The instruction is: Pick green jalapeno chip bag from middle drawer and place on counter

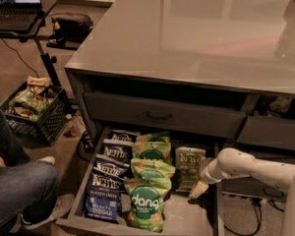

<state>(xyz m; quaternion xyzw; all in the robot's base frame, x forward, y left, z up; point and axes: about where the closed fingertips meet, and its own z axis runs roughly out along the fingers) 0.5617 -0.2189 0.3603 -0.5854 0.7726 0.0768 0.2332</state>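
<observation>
The green jalapeno chip bag (188,166), olive with white Kettle lettering, lies in the right part of the open middle drawer (189,216). It is to the right of the bright green dang bags. My gripper (198,189) hangs at the end of the white arm (246,167), low inside the drawer. It is at the bag's lower right corner, touching it or very close to it. The glossy grey counter (196,38) spans the cabinet top above.
A column of dark blue Kettle bags (105,181) and a column of dang bags (147,193) fill the drawer's left and middle. A drawer front with a dark handle (160,116) juts above. A seated person's leg (17,191), a black crate (34,109) and a laptop stand (19,14) stand at the left.
</observation>
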